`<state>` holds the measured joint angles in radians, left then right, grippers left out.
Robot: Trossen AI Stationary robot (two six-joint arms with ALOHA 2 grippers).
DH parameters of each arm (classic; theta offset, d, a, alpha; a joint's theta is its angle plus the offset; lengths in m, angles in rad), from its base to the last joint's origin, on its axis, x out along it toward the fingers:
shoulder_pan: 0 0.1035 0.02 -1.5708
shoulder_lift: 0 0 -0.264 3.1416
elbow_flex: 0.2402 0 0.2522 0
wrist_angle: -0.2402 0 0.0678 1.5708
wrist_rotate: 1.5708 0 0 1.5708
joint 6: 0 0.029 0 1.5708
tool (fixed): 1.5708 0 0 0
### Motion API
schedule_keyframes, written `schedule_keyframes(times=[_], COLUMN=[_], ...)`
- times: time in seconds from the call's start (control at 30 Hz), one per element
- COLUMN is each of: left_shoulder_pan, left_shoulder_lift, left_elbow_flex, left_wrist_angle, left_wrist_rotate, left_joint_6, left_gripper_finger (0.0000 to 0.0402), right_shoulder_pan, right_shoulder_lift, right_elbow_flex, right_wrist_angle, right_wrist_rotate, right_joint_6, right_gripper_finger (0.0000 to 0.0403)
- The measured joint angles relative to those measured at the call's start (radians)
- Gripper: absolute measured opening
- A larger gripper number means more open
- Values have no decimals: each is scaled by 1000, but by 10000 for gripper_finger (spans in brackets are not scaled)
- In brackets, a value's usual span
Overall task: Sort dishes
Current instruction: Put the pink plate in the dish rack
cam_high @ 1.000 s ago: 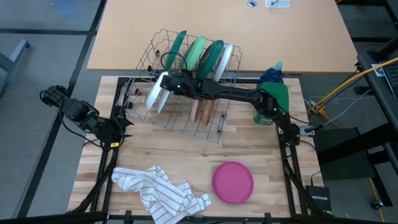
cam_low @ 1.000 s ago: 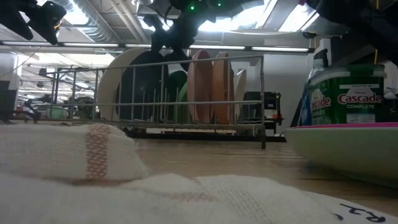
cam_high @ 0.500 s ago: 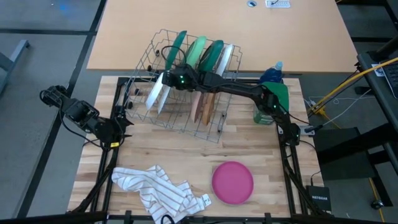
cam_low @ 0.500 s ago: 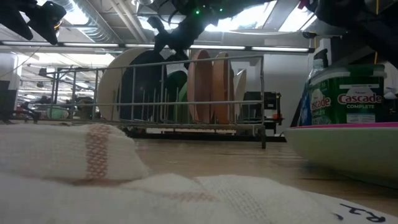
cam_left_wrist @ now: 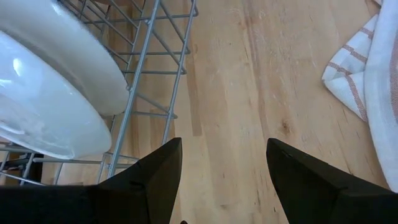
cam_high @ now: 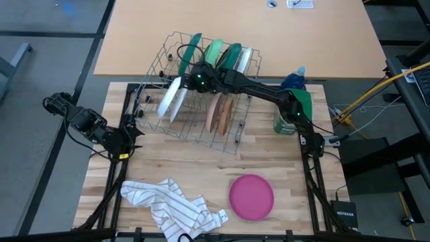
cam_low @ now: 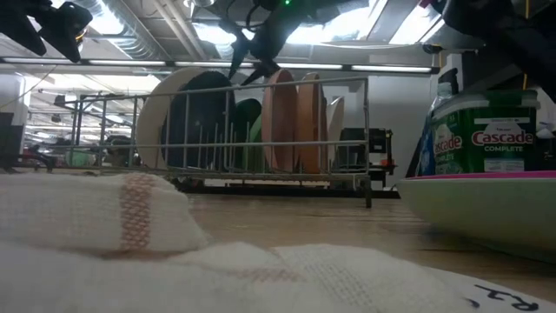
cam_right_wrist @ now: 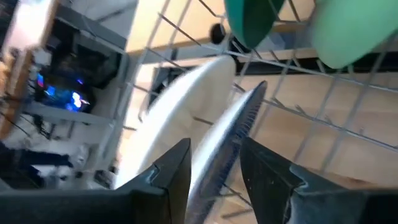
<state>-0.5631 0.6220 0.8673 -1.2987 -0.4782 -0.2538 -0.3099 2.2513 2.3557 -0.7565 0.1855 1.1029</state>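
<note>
A wire dish rack (cam_high: 201, 94) stands at the table's far middle. Dark green (cam_high: 191, 50), light green (cam_high: 213, 54) and white plates stand on edge in its far row, two white plates (cam_high: 171, 97) lean at its left end, and tan-brown plates (cam_high: 218, 111) stand in the middle. My right gripper (cam_high: 189, 75) is open above the rack's top (cam_low: 258, 59); in the right wrist view (cam_right_wrist: 217, 149) a white plate's rim (cam_right_wrist: 233, 137) shows beyond the gap. My left gripper (cam_high: 133, 131) is open at the rack's left (cam_left_wrist: 224, 146). A pink plate (cam_high: 251, 196) lies on the table.
A white striped cloth (cam_high: 171, 205) lies crumpled at the near left. A green-lidded container (cam_high: 290, 111) and a blue bottle (cam_high: 295, 77) stand right of the rack, under the right arm. Bare wood lies between the rack and the cloth.
My right gripper has gone up and toward the table's far edge and a little right, from beside the leaning white plates to above the rack's top. The tan-brown plates show more now that the arm has left them.
</note>
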Motion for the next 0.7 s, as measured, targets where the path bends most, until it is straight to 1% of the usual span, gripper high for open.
schedule_keyframes(times=[0.13, 0.27, 0.4, 0.5, 0.6, 0.7], left_shoulder_pan=[0, 0, 0, 0, 0, 0], left_shoulder_lift=[0, 0, 0, 0, 0, 0], left_elbow_flex=[0, 0, 0, 0, 0, 0], left_wrist_angle=[0, 0, 4, 29, 102, 198], left_wrist_rotate=[0, 0, 0, 0, 0, -1], left_joint_6=[-1, -30, -56, -70, -84, -87], left_gripper_finger=[223, 223, 223, 223, 223, 223], right_shoulder_pan=[2, 20, 83, 150, 231, 328], right_shoulder_lift=[-26, -84, -155, -200, -224, -225], right_elbow_flex=[-1, 1, 1, 1, 2, 2], right_wrist_angle=[-11, -18, -72, -151, -260, -389], right_wrist_rotate=[-24, -64, -51, -39, -39, -39], right_joint_6=[-95, -294, -519, -638, -686, -662], right_gripper_finger=[141, 141, 141, 141, 140, 140])
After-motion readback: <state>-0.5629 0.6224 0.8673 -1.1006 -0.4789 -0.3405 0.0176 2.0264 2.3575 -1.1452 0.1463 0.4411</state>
